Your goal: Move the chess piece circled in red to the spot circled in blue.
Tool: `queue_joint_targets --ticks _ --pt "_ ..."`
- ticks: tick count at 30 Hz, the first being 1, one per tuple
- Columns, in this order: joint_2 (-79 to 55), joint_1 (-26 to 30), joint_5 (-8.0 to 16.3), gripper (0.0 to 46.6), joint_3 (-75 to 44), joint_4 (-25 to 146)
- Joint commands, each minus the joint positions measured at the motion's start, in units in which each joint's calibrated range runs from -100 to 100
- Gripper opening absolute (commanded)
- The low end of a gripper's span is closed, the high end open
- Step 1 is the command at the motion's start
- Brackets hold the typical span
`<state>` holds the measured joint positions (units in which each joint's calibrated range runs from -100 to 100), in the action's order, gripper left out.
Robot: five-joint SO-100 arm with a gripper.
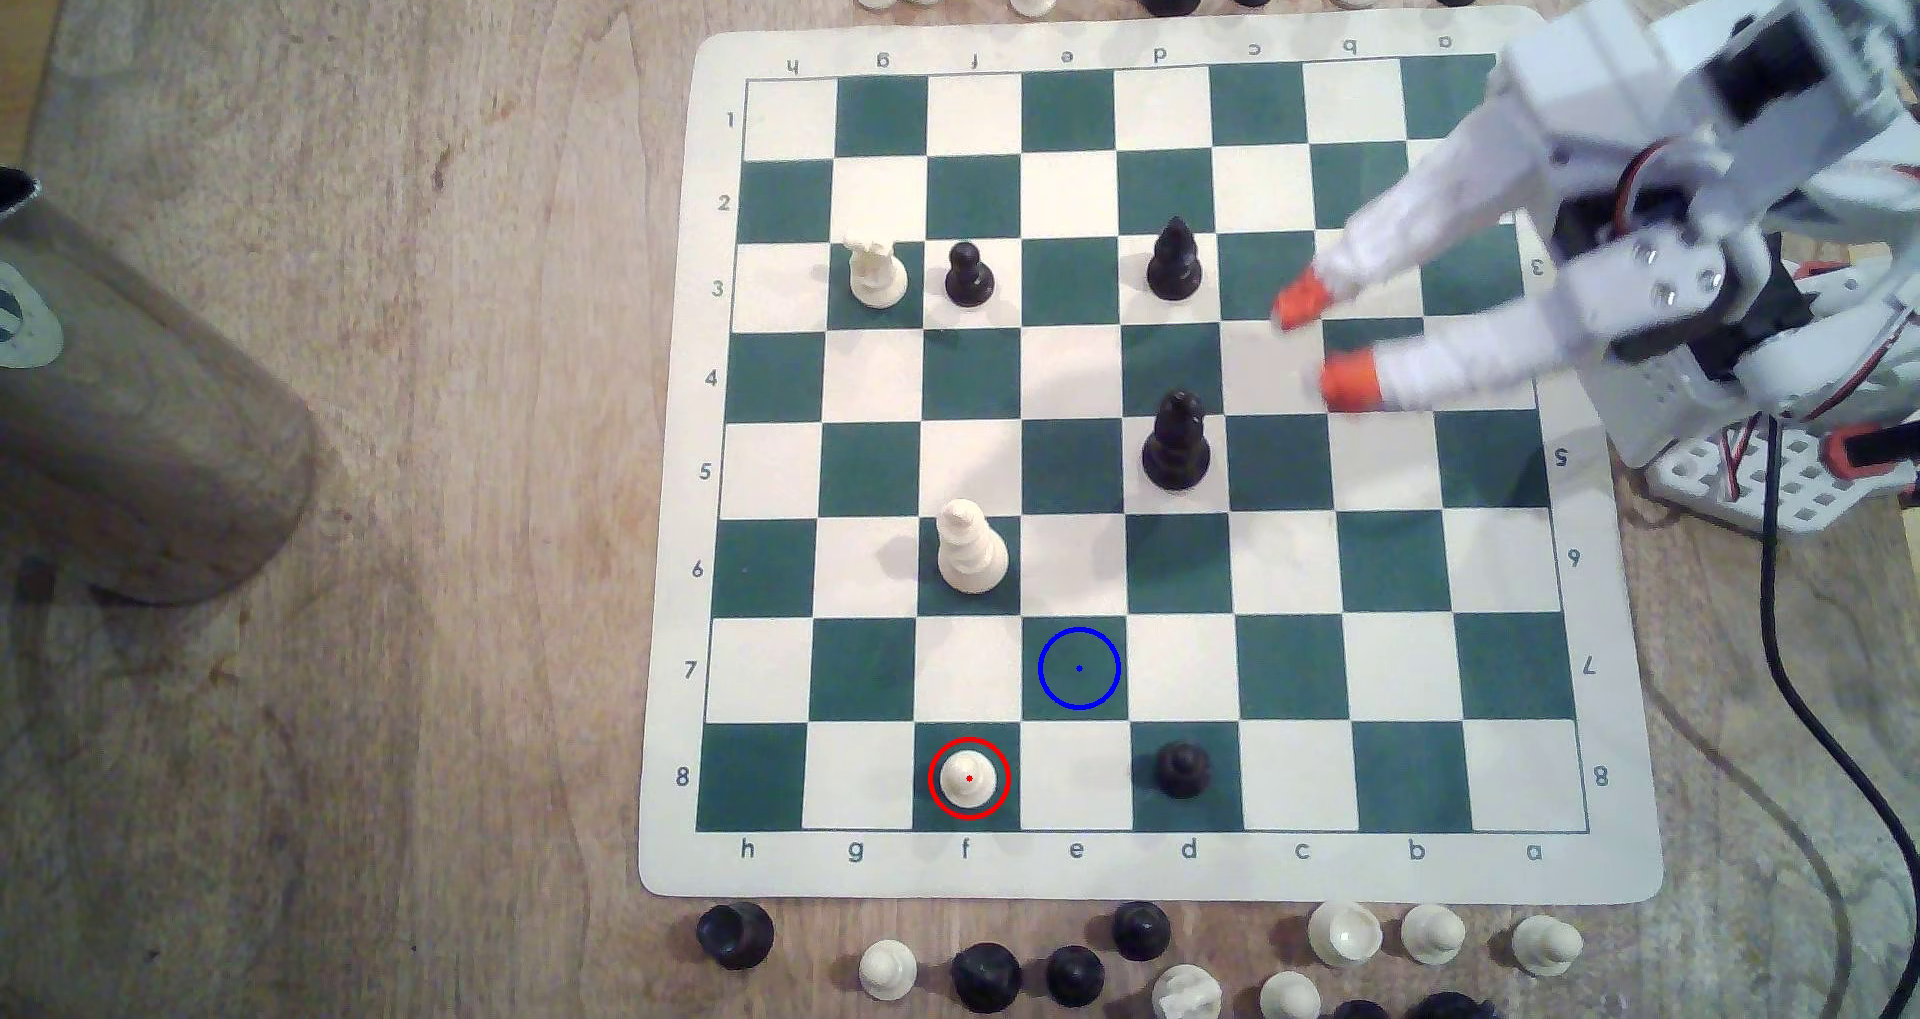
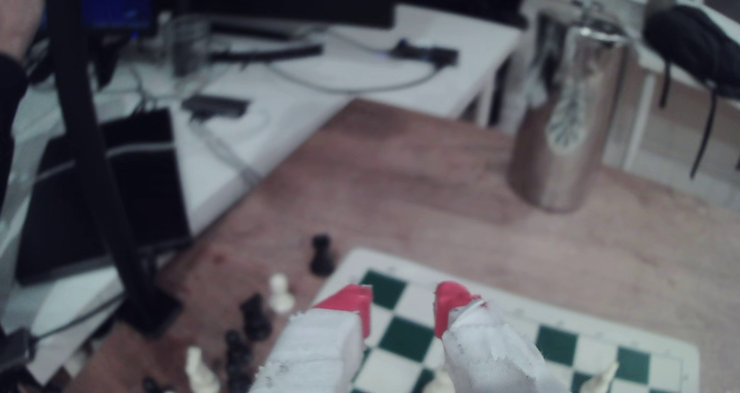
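pawn on f8 | gripper slightly open, empty

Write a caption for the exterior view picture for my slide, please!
Open gripper hovers over the chessboard, far from the red-circled white pawn.

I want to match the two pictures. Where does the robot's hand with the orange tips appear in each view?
Exterior view: the hand hangs open over the right part of the board, about rows 3 and 4.
Wrist view: the hand is open, with the board's green and white squares behind its tips.
Shared landmark: the metal tumbler, standing on the wooden table off the board.
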<state>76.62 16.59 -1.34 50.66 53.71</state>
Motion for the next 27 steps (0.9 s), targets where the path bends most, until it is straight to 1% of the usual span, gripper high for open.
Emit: queue_joint_targets --ticks 1,3,6,8,13,19,22,27 --pt "-8.97 3.47 0.44 11.3 -12.85 4.12" --pt "-11.51 4.33 0.98 11.7 -15.3 4.77" --pt "-13.55 5.97 1.32 13.3 -15.93 4.03" --pt "-15.84 6.36 1.61 13.5 -16.66 3.38" --pt "-29.25 6.91 3.66 13.5 -25.81 2.07" --pt "-40.29 8.01 5.57 13.9 -32.98 1.09" --pt "-45.04 8.01 6.3 13.7 -34.52 -0.31" --pt "-50.99 8.16 6.74 13.6 -34.52 -3.17"
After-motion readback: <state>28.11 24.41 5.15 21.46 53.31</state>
